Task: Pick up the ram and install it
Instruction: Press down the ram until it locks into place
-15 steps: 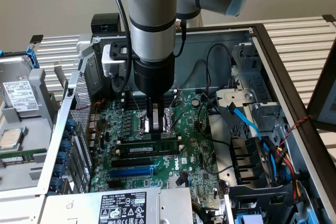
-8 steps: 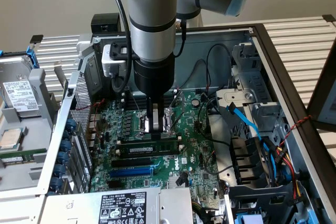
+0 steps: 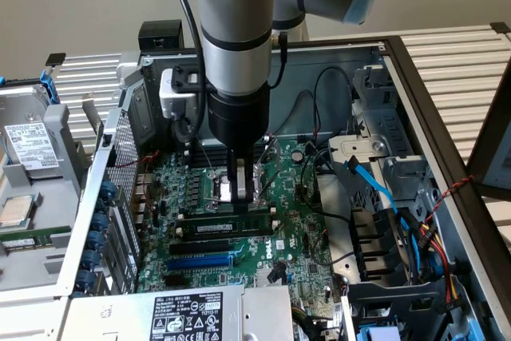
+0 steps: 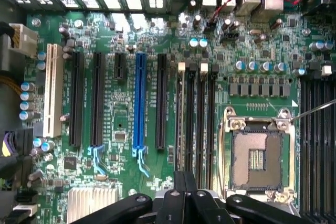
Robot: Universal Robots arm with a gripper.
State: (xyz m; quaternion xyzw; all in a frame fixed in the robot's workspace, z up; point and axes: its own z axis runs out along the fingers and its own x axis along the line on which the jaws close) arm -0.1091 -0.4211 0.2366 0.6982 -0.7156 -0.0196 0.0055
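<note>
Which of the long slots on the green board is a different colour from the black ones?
The blue slot. The long slots beside it are black, and a white slot sits further off. The exterior view shows it too.

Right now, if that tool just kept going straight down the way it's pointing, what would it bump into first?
Probably the ram, the green stick with a white label lying along the memory slots on the motherboard. The tool hangs just above it, pointing down. Depth is unclear, so it may already touch.
</note>
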